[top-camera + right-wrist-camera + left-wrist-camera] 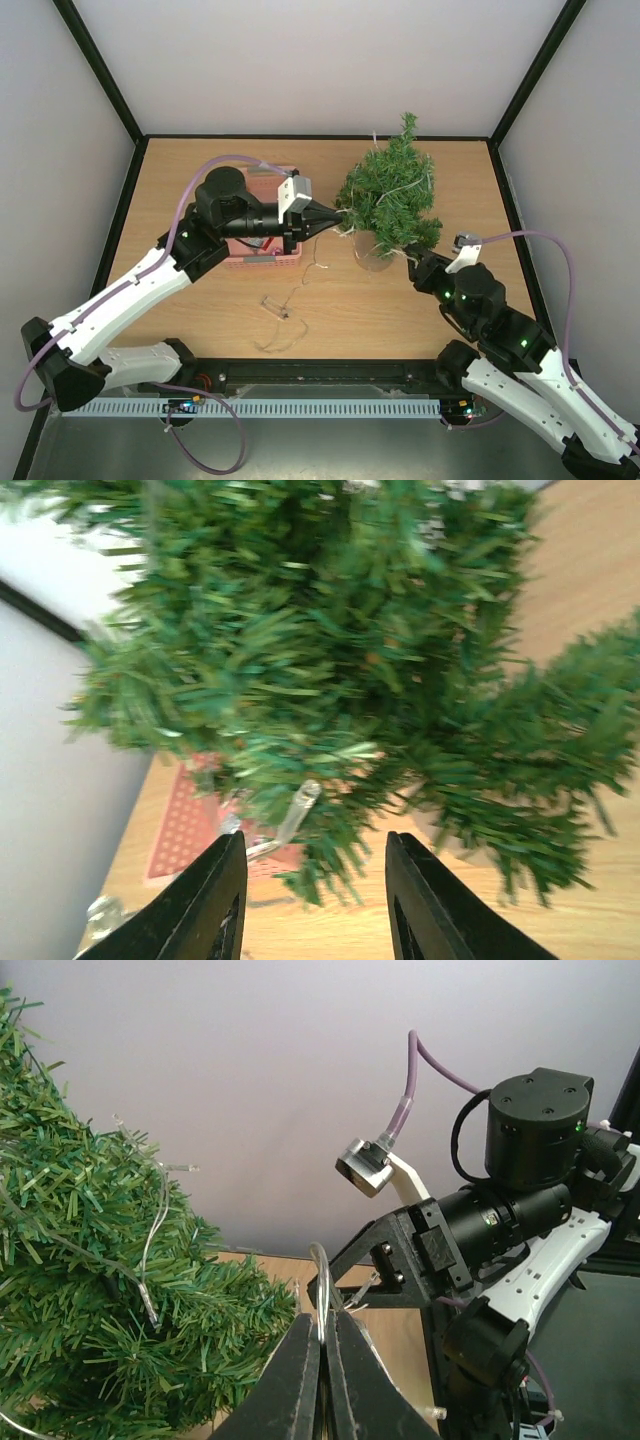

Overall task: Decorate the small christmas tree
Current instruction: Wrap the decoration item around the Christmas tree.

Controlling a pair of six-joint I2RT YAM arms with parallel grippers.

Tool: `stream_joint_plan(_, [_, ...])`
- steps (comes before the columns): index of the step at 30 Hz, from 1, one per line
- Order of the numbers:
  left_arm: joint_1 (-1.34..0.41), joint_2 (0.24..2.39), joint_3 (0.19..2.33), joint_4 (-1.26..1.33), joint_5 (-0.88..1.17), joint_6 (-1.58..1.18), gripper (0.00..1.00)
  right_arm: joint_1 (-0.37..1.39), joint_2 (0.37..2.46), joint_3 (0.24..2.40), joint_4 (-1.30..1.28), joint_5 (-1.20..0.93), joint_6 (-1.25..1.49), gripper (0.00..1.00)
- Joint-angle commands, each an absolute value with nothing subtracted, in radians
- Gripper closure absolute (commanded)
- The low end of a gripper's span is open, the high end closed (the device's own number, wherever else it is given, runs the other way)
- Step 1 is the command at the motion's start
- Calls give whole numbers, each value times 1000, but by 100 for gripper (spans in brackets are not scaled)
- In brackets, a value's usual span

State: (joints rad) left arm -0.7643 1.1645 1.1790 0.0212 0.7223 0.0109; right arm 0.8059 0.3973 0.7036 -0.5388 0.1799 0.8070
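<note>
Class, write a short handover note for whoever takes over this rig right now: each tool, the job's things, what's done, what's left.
Left tool: shut on the light string, beside the small christmas tree.
Right tool: open, empty, low by the tree's other side.
Done: part of the string lies in the branches.
Left: drape the slack trailing on the table; pink basket sits under the left arm.

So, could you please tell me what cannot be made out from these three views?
- Pink basket: contents hidden in the top view by the left arm.
- Small christmas tree: blurred in the right wrist view, cut off at the top edge.
- Tree base: mostly covered by branches from above.
- Light string: pinched in the left gripper; its run across the table is too thin to trace from above.
</note>
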Motion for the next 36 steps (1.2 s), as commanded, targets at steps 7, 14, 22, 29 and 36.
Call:
stream_joint_plan(7, [-784, 1213, 1244, 66, 689, -6, 98, 810, 371, 784, -774, 375, 897, 62])
stream_joint_plan(14, [-800, 1226, 1273, 77, 680, -18, 98, 811, 370, 837, -858, 357, 902, 64])
stream_joint_plan(22, [-814, 1294, 1313, 208, 733, -105, 98, 810, 349, 801, -761, 469, 868, 72])
stream_joint_plan(29, [-851, 1378, 1442, 151, 725, -81, 98, 811, 277, 772, -532, 557, 770, 92])
stream_joint_plan(36, [-872, 1379, 1468, 117, 704, -72, 98, 811, 310, 785, -496, 532, 763, 98])
